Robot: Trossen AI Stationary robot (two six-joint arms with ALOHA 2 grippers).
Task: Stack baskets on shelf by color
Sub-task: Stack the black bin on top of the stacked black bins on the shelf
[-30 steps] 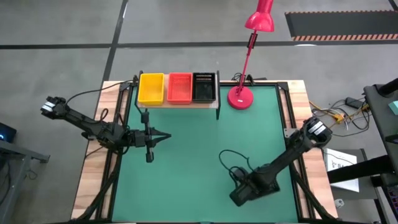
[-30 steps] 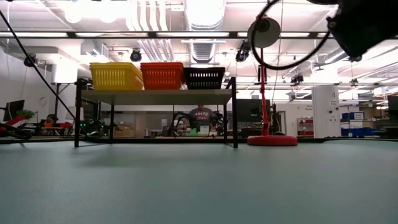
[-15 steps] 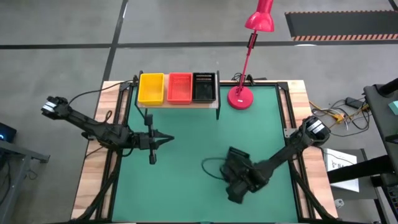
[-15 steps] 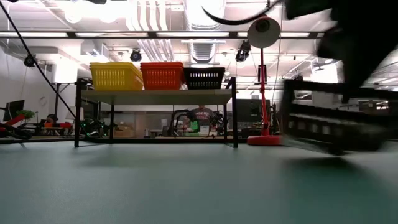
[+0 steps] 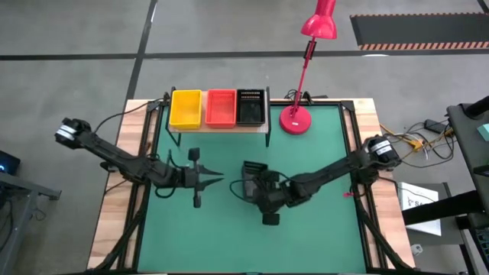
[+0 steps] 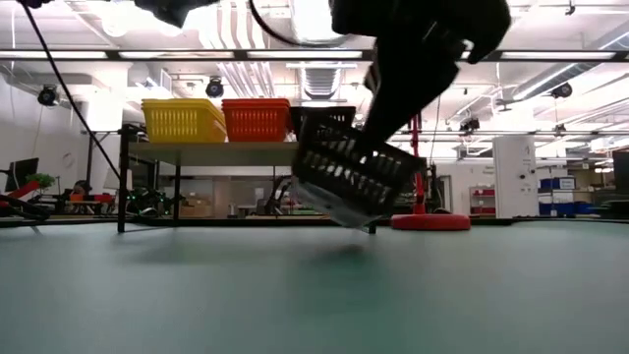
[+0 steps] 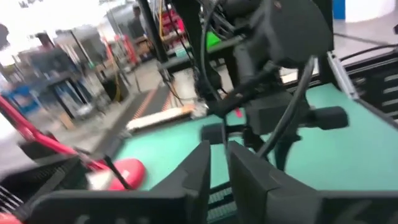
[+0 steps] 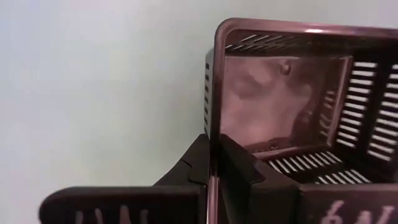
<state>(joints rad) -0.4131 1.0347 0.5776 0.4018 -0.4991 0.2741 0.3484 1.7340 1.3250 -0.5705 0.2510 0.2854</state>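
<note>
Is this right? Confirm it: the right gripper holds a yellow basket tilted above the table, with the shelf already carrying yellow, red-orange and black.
Wrong colour. The basket clamped in the right gripper is black, not yellow, as the low and right wrist views show. It is indeed tilted above the table, and the shelf carries all three colours.

On the light wooden shelf [image 5: 263, 128] we see a yellow basket [image 5: 186, 108] on the left, a red-orange basket [image 5: 221, 107] in the middle and a black basket [image 5: 250, 106] on the right, all slotted mesh. The right gripper [image 5: 256, 189] is dark and carries another black mesh basket [image 6: 352, 177]. The table [image 5: 229, 237] is green; the lamp [image 5: 295, 120] is bright pink-red.
</note>
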